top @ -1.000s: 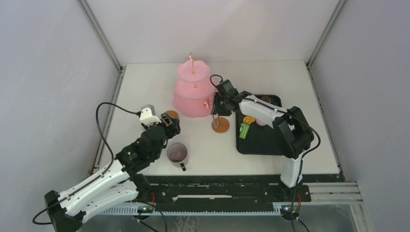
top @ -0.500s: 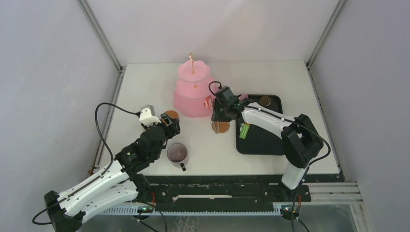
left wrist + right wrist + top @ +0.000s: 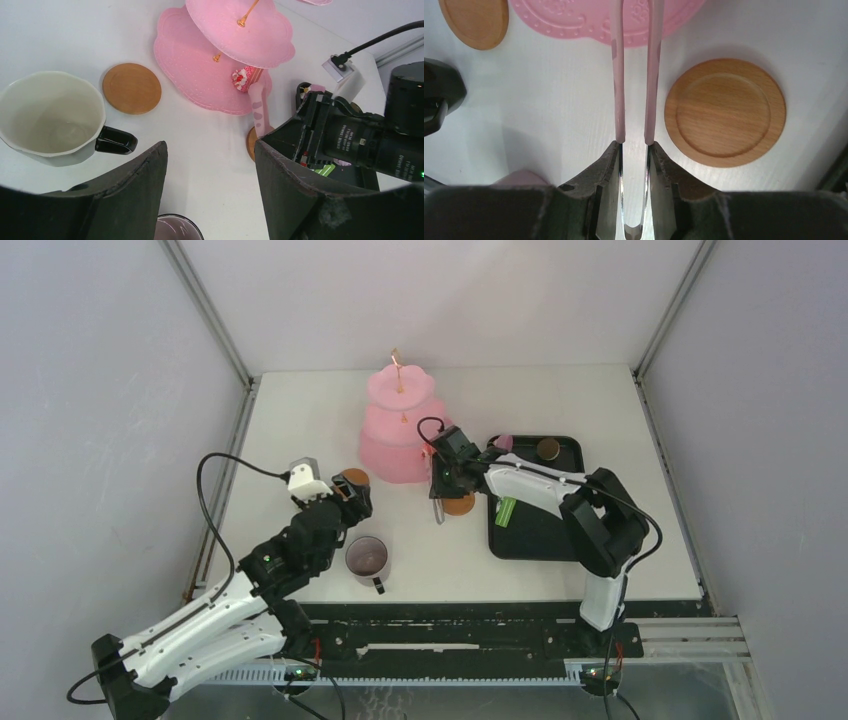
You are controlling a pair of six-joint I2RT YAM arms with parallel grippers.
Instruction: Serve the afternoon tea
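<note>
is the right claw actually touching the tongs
Touching. The right wrist view shows the right claw closed around the tongs, its inner faces pressed against the outer sides of both metal arms, with no gap on either side.

Soft, even light from above fills all three views, and the white table reads bright, close to washed out in the wrist views. Shadows are faint and blurred at the edges: a grey patch lies on the table left of the thin metal tongs with pink tips, and another edges the round wooden coaster. Close to the lens, the dark fingers of the left gripper are out of focus. Overhead, small things look coarse.
</note>
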